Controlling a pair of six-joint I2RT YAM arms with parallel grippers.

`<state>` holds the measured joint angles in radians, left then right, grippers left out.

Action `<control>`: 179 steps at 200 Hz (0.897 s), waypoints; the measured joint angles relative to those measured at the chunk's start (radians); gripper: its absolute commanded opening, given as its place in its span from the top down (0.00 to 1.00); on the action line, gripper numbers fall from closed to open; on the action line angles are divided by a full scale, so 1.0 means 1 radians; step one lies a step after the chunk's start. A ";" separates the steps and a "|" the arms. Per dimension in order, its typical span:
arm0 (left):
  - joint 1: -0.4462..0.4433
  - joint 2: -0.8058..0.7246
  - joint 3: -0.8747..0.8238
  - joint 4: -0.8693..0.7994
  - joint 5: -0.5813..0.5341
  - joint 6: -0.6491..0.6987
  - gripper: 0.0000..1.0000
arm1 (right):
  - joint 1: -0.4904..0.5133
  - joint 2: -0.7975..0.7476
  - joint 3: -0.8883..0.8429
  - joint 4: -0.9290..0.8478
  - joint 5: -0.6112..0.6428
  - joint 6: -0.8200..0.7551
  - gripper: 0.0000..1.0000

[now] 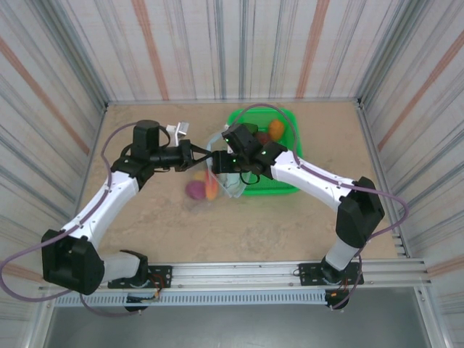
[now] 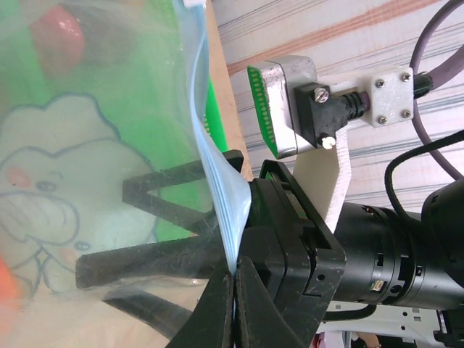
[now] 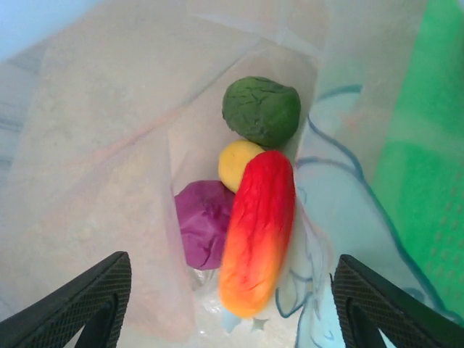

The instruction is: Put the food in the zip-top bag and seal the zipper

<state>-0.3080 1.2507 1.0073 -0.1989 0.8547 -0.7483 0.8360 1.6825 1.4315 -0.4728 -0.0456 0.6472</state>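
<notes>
The clear zip-top bag (image 1: 221, 181) stands mouth-up beside the green basket. My left gripper (image 1: 198, 156) is shut on the bag's pale blue zipper (image 2: 217, 181), which runs up out of the closed jaws of this gripper (image 2: 233, 274). My right gripper (image 1: 232, 172) reaches into the bag's mouth. In the right wrist view this gripper (image 3: 232, 308) is open, fingers wide apart. Below it, inside the bag (image 3: 101, 130), lie a red-orange food piece (image 3: 259, 232), a purple one (image 3: 201, 232), a yellow one (image 3: 238, 163) and a green one (image 3: 261, 109).
The green mesh basket (image 1: 290, 116) sits right of the bag, against its side, with an orange piece (image 1: 276, 129) and a dark maroon piece (image 1: 262, 138) in it. Striped walls close in the table at the back and on both sides.
</notes>
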 measured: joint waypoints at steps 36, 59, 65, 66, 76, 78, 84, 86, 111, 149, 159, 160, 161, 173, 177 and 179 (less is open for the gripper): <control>0.009 -0.013 0.000 -0.018 -0.002 0.004 1.00 | 0.008 -0.002 0.012 -0.003 -0.005 -0.004 0.28; 0.013 -0.013 0.000 -0.030 -0.002 0.005 1.00 | 0.008 -0.015 0.014 -0.003 -0.019 -0.012 0.32; 0.013 -0.013 0.000 -0.034 -0.003 0.008 1.00 | 0.008 -0.019 0.017 -0.004 -0.026 -0.014 0.32; 0.013 -0.013 0.000 -0.034 -0.003 0.008 1.00 | 0.008 -0.019 0.018 -0.004 -0.027 -0.016 0.32; 0.013 -0.013 0.000 -0.040 -0.011 0.013 1.00 | 0.008 -0.023 0.035 -0.019 -0.027 -0.025 0.32; 0.013 -0.013 0.000 -0.041 -0.014 0.015 1.00 | 0.008 -0.024 0.038 -0.021 -0.026 -0.027 0.33; 0.013 -0.013 0.000 -0.045 -0.019 0.018 1.00 | 0.007 -0.026 0.055 -0.035 -0.024 -0.029 0.33; 0.014 -0.013 0.000 -0.047 -0.021 0.018 1.00 | 0.006 -0.027 0.060 -0.039 -0.022 -0.030 0.33; 0.026 -0.013 0.000 -0.056 -0.036 0.018 1.00 | -0.014 -0.060 0.091 -0.060 -0.019 -0.034 0.33; 0.049 -0.014 -0.040 -0.010 -0.039 -0.045 1.00 | -0.107 -0.165 0.091 -0.069 -0.049 -0.034 0.33; 0.049 -0.014 -0.047 0.006 -0.036 -0.067 1.00 | -0.137 -0.188 0.091 -0.074 -0.053 -0.035 0.33; 0.049 -0.014 -0.047 0.008 -0.036 -0.069 1.00 | -0.142 -0.191 0.091 -0.075 -0.053 -0.035 0.33; 0.049 -0.014 -0.048 0.011 -0.035 -0.071 1.00 | -0.145 -0.192 0.091 -0.076 -0.053 -0.035 0.33; 0.049 -0.014 -0.048 0.029 -0.035 -0.090 1.00 | -0.187 -0.206 0.091 -0.085 -0.057 -0.035 0.34; 0.049 -0.014 -0.048 0.034 -0.036 -0.095 1.00 | -0.202 -0.208 0.092 -0.090 -0.058 -0.035 0.35; 0.049 -0.014 -0.048 0.037 -0.036 -0.095 1.00 | -0.209 -0.208 0.092 -0.092 -0.058 -0.035 0.35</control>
<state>-0.2588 1.2369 0.9588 -0.1623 0.8188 -0.8436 0.6270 1.4746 1.5234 -0.5652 -0.1032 0.6125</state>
